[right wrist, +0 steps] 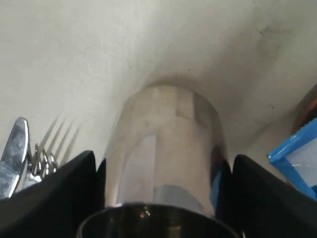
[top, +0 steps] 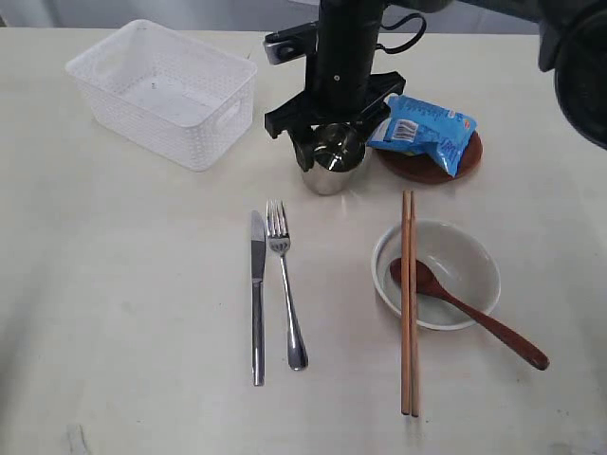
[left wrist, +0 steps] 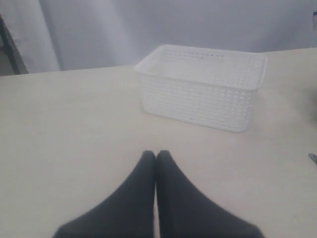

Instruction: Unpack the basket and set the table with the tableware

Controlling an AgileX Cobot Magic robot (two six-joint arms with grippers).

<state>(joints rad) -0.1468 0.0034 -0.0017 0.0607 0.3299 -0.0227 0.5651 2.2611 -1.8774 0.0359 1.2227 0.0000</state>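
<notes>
The white basket [top: 152,128] is sitting empty on the table [top: 123,284]. Knife [top: 257,294], fork [top: 285,284], chopsticks [top: 409,303], bowl [top: 465,261] and spoon [top: 474,313] are lying laid out. The right gripper [right wrist: 163,158] is holding the steel cup [top: 330,166], jaws part shut, apparently not yet released. The left gripper [left wrist: 156,154] is resting clenched and empty. Seemingly 2 steps are remaining: setting the cup down and releasing it, then clearing away.

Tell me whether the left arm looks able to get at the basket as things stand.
Probably yes. In the left wrist view only bare table lies between the shut left gripper and the basket, though it must open first.
</notes>
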